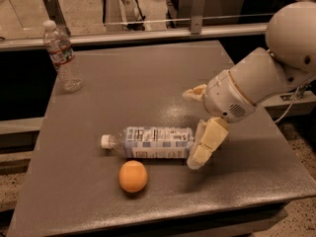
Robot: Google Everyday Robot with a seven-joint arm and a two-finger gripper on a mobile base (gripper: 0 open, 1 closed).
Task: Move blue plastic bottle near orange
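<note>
Grey table [148,78] | blue plastic bottle [153,142] flat, pale label | orange [133,176] beside | tool [195,125] wide at base

Unreadable label (possibly small print) on blue plastic bottle [153,142], pincer [192,128] at base

SITE: a lab or test area is indicated | EVIDENCE: grey counter [148,73] is backed by a metal rail [148,33]; speckled floor [302,217] and loose cable [288,108] are seen | PINCER [194,128]: positioned right of counter centre, fingers spread
</note>
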